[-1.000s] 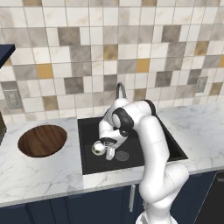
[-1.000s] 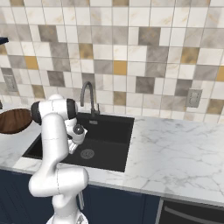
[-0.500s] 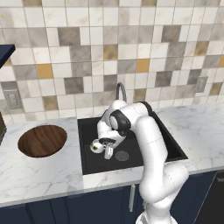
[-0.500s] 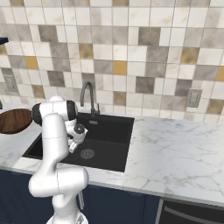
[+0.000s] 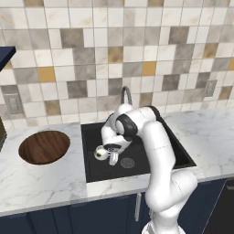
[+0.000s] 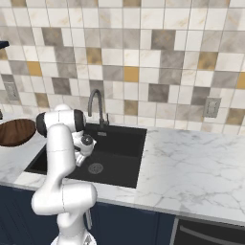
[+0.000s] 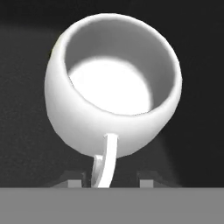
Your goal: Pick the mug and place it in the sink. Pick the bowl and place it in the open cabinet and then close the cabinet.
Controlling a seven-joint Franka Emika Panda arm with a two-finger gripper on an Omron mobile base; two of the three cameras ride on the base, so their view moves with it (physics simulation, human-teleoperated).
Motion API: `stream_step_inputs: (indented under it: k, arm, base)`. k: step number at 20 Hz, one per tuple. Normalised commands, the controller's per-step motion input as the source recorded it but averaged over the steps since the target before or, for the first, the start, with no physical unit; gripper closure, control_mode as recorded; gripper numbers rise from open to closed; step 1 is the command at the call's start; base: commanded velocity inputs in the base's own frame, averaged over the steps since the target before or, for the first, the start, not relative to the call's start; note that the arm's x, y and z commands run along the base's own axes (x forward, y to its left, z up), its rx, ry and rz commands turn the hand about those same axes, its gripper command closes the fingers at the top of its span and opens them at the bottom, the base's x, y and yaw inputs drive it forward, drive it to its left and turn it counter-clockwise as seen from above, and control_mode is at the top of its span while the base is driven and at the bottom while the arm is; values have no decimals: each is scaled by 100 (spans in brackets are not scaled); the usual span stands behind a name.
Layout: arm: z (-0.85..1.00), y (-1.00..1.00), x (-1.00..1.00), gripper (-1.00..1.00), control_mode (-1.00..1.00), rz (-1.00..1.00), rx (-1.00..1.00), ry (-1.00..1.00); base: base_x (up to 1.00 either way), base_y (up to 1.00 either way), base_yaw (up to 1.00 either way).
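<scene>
1. Inside the sink (image 5: 180, 153), low over its dark floor, the gripper (image 5: 111, 156) is seen pointing downward, the arm bent over from the base at the counter's front edge.
2. The upper arm is raised upright from the base, and the forearm is folded forward and down, so that the wrist is brought over the left half of the basin.
3. The mug (image 5: 101, 152) stands unheld at the gripper's end, left of the round drain (image 5: 127, 162) in the left base view; from the right, the mug (image 6: 86, 141) is hidden behind the arm.
4. In the hand view the mug (image 7: 113, 83) is seen from close by, mouth toward the camera, and its thin handle (image 7: 106, 162) is run down between the two finger tips (image 7: 75, 183).
5. The fingers are set well apart to either side of the handle; they do not press it.
6. The bowl (image 5: 44, 146) is left on the marble counter (image 5: 41, 183), well left of the sink.
7. The tap (image 6: 95, 107) is seen behind the basin.
</scene>
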Motion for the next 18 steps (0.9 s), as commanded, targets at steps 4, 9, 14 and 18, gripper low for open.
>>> stream_step_inputs:
  k: [4, 9, 14, 18]
  arm:
    - [27, -1, -18, -100, -100, 0, 5, -2]
    - [34, -1, -39, -100, -100, -2, 9, 0]
    - [41, -5, -40, -100, -100, -5, 6, 0]
    - [64, -4, -23, -100, -100, -6, 2, -2]
  base:
    - [0, 0, 0]
    - [0, 0, 0]
    - [0, 0, 0]
    - [0, 0, 0]
